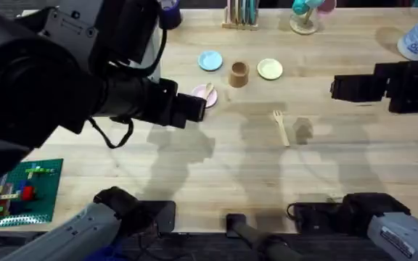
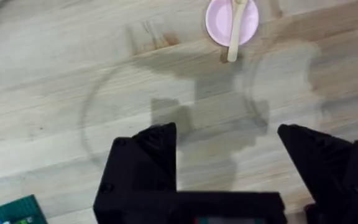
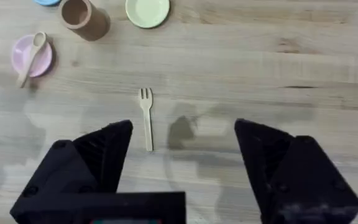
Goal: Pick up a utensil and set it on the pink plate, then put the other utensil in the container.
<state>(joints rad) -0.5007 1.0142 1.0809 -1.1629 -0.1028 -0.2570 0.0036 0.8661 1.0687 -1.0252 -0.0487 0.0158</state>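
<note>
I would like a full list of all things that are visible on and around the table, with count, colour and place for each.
spoon: 1, light wood, bowl on the pink plate, handle past its rim
pink plate: 1, pink, left of the cup
fork: 1, light wood, flat on the table, right of centre
cup: 1, brown, between two plates
blue plate: 1, light blue, left of the cup
yellow-green plate: 1, right of the cup
brick board: 1, green, near left edge
left gripper: 1, black, open
right gripper: 1, black, open
</note>
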